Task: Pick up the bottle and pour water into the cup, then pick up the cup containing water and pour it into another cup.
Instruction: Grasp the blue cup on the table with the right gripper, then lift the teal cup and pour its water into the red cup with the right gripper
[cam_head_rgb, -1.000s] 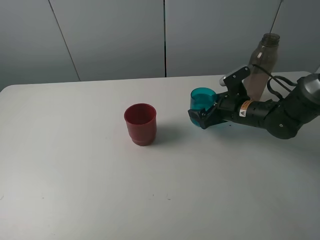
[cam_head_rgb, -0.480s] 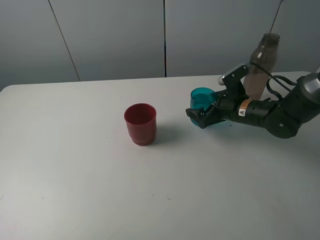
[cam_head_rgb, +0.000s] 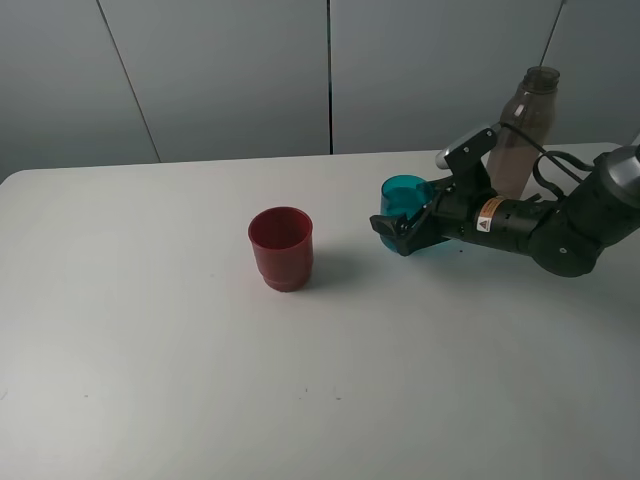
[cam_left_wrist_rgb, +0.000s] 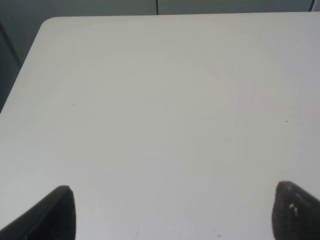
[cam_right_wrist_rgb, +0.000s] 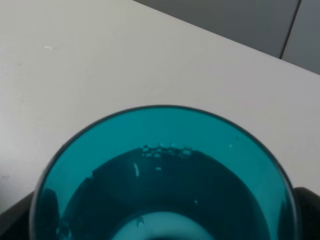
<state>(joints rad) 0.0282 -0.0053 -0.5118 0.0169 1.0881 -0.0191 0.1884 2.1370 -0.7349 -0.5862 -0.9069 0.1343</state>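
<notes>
Exterior high: R gripper (cam_head_rgb: 398, 232) low over table (cam_head_rgb: 150, 320), jaws spread wide either side of teal cup (cam_head_rgb: 404, 193). Can't tell if pads touch it. Cup upright, water (cam_right_wrist_rgb: 160, 200) inside. Red cup (cam_head_rgb: 281, 247) well apart, mid-table. Bottle (cam_head_rgb: 524, 125) behind R arm. L gripper (cam_left_wrist_rgb: 172, 215) spread above table.

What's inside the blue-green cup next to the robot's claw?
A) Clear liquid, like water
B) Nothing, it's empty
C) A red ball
A: looking down into the teal cup, the right wrist view shows clear water with small bubbles at its edge.
</notes>
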